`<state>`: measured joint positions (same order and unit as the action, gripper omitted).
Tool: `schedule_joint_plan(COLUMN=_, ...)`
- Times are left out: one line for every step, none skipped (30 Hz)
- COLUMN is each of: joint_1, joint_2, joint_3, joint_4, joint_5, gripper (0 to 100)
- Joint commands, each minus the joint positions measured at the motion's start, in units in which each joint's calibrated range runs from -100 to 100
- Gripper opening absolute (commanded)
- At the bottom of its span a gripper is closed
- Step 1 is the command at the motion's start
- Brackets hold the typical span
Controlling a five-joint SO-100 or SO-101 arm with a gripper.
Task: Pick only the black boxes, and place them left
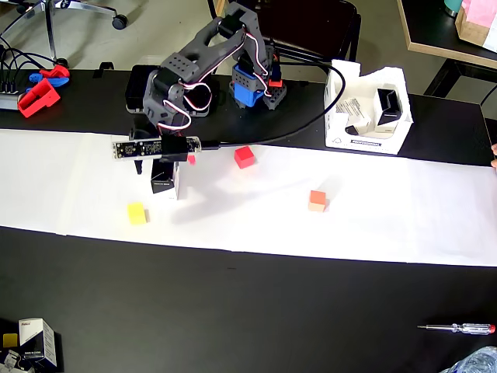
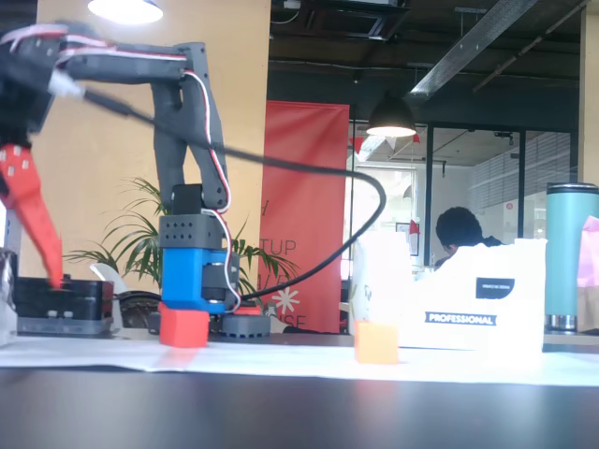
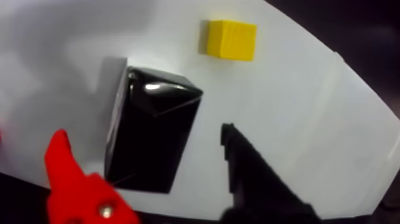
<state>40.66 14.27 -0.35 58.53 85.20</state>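
A black box [image 3: 152,134] with a glossy top and white sides lies on the white paper. In the wrist view it sits between my red finger [image 3: 74,179] and my black finger [image 3: 250,173], with a gap on the black finger's side. My gripper [image 1: 165,172] is open and hangs over this box [image 1: 165,183] at the left of the paper. Another black box [image 1: 388,105] lies inside the white carton [image 1: 342,128] at the back right. A third black box [image 1: 35,340] stands at the table's front left corner. In the fixed view only the red finger [image 2: 33,210] shows, far left.
On the paper lie a yellow cube [image 1: 137,213] just in front of the gripper, a red cube [image 1: 245,156] and an orange cube [image 1: 318,200]. Red plastic parts [image 1: 39,97] sit at the back left. A screwdriver [image 1: 458,328] lies front right.
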Motion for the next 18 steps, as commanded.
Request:
schedule_joint_plan(joint_1=0.62, joint_2=2.04, joint_3=-4.43, joint_4=-1.30, joint_5=0.17, gripper=48)
schedule_joint_plan(joint_1=0.62, joint_2=2.91, joint_3=-3.72, joint_4=-1.30, joint_5=0.17, gripper=47)
schedule_joint_plan(joint_1=0.62, joint_2=3.31, joint_3=-3.02, joint_4=-1.30, joint_5=0.17, gripper=45)
schedule_joint_plan(joint_1=0.62, joint_2=3.78, joint_3=-2.22, joint_4=-1.22, joint_5=0.17, gripper=40)
schedule_joint_plan(joint_1=0.53, joint_2=3.86, joint_3=-1.24, joint_4=-1.14, joint_5=0.11, gripper=35)
schedule_joint_plan(joint_1=0.44, joint_2=3.86, joint_3=-0.44, joint_4=-1.06, joint_5=0.11, gripper=29)
schedule_joint_plan(joint_1=0.36, joint_2=3.78, joint_3=0.09, joint_4=-0.66, joint_5=0.11, gripper=23)
schedule_joint_plan(joint_1=0.36, joint_2=3.78, joint_3=0.26, joint_4=-0.66, joint_5=0.11, gripper=18)
schedule_joint_plan(joint_1=0.36, joint_2=3.70, joint_3=0.26, joint_4=-0.66, joint_5=-0.04, gripper=14)
schedule_joint_plan(joint_1=0.27, joint_2=3.39, joint_3=0.26, joint_4=-0.58, joint_5=-0.83, gripper=11)
schedule_joint_plan(joint_1=0.10, joint_2=2.60, joint_3=0.26, joint_4=0.13, joint_5=-1.83, gripper=10)
schedule_joint_plan(joint_1=-0.68, joint_2=1.33, joint_3=0.26, joint_4=1.49, joint_5=-2.52, gripper=10)
schedule_joint_plan(joint_1=-1.46, joint_2=-0.33, joint_3=0.35, joint_4=3.71, joint_5=-3.25, gripper=10)
schedule_joint_plan(joint_1=-2.24, joint_2=-2.38, joint_3=0.35, joint_4=6.89, joint_5=-4.41, gripper=10)
schedule_joint_plan(joint_1=-3.63, joint_2=-4.91, joint_3=0.35, joint_4=10.79, joint_5=-5.83, gripper=10)
schedule_joint_plan(joint_1=-5.10, joint_2=-7.28, joint_3=0.35, joint_4=14.05, joint_5=-7.20, gripper=10)
schedule_joint_plan(joint_1=-7.00, joint_2=-9.73, joint_3=0.35, joint_4=16.83, joint_5=-8.99, gripper=10)
schedule_joint_plan(joint_1=-9.43, joint_2=-12.34, joint_3=0.44, joint_4=18.97, joint_5=-11.25, gripper=10)
